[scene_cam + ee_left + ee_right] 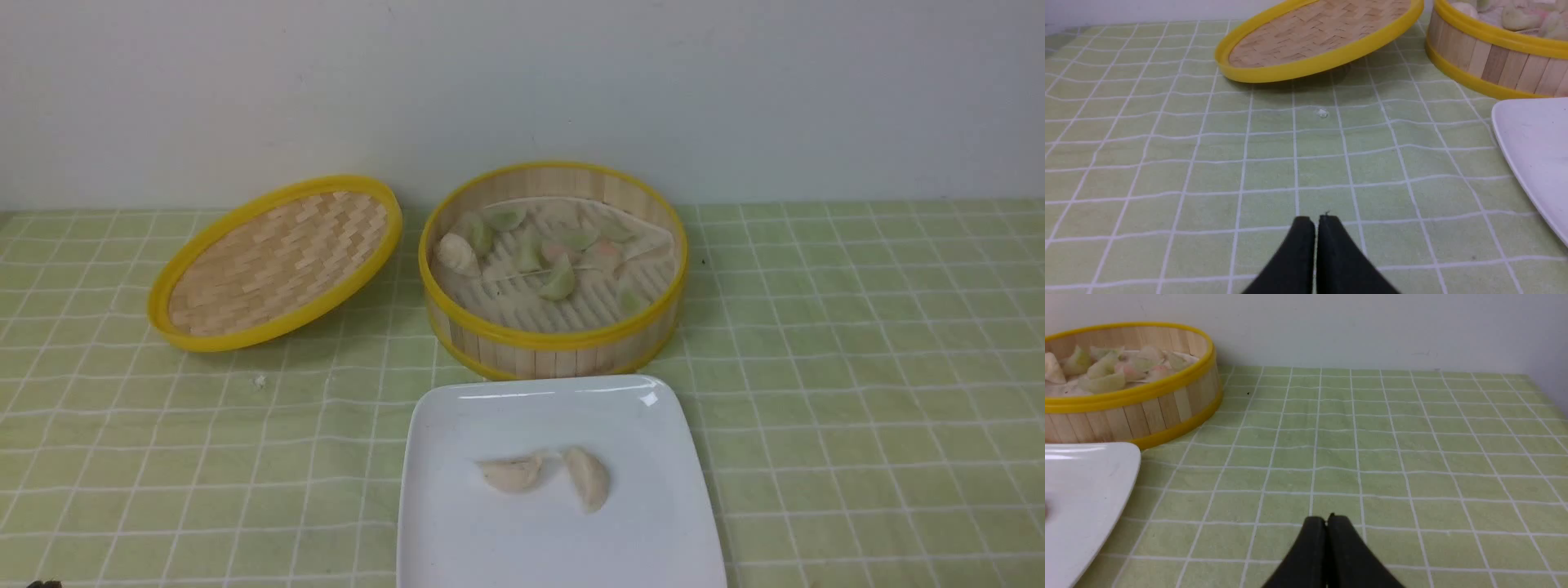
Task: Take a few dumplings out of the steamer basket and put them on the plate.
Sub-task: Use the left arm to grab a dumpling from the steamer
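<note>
Sitting on the plate [457,531]: two whitish-beige dumplings [511,472], side by side near its middle, their far tips almost meeting.
Plate: near centre of the counter [857,367], its far edge just beside the steamer's near wall.
Steamer [531,355]: far centre, uncovered, holding a loose cluster of pale green and pinkish dumplings [560,282] on the slatted floor. One whitish dumpling [457,251] lies apart by the left wall.
Lid [277,261]: left of the steamer, tilted, its right edge raised near the steamer's wall.
Crumb [260,380]: a small pale speck on the counter, near side of the lid.
Left jaws: pressed together with nothing between them, low over bare counter to the left of the plate, as the left wrist view shows.
Right jaws: pressed together and empty, low over bare counter to the right of the plate, as the right wrist view shows.
Step in hand: by my reading, a pause between transfers. Two dumplings are across, and "a few" suggests at least one more.
Next move calls for: one arm lifting clear of the plate, reaching far over the yellow rim, spreading its jaws and coming down on a dumpling that lies apart from its neighbours. The pinch should be light, since the skins look soft.
Likely pick: the whitish one for the left arm, or a green one at the cluster's near right edge for the right arm.
</note>
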You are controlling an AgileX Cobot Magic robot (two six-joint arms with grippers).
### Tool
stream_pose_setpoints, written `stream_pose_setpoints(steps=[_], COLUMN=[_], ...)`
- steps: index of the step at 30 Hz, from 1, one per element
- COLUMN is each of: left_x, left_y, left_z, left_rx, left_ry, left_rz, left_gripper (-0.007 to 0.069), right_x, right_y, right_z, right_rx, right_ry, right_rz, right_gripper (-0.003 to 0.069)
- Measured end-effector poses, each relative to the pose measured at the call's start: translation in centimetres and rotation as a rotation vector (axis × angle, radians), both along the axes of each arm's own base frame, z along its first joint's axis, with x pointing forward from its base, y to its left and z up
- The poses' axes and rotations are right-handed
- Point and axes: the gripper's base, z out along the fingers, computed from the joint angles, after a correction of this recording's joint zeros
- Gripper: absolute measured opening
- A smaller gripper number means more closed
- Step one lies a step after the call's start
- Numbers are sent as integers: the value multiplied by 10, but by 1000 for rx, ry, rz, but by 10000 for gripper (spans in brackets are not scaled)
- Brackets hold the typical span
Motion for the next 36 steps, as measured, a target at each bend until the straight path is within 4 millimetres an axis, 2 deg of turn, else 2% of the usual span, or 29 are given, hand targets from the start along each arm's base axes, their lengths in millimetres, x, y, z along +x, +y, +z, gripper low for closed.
stream_pose_setpoints(steps=[36], left_x=[0], left_y=[1], left_z=[1], left_rx=[23], left_ry=[-12], left_rz=[1], left_gripper=[-6], right_x=[0], right_y=[0], right_z=[0], right_rx=[4], right_ry=[0], right_rz=[-1], right_gripper=[-14])
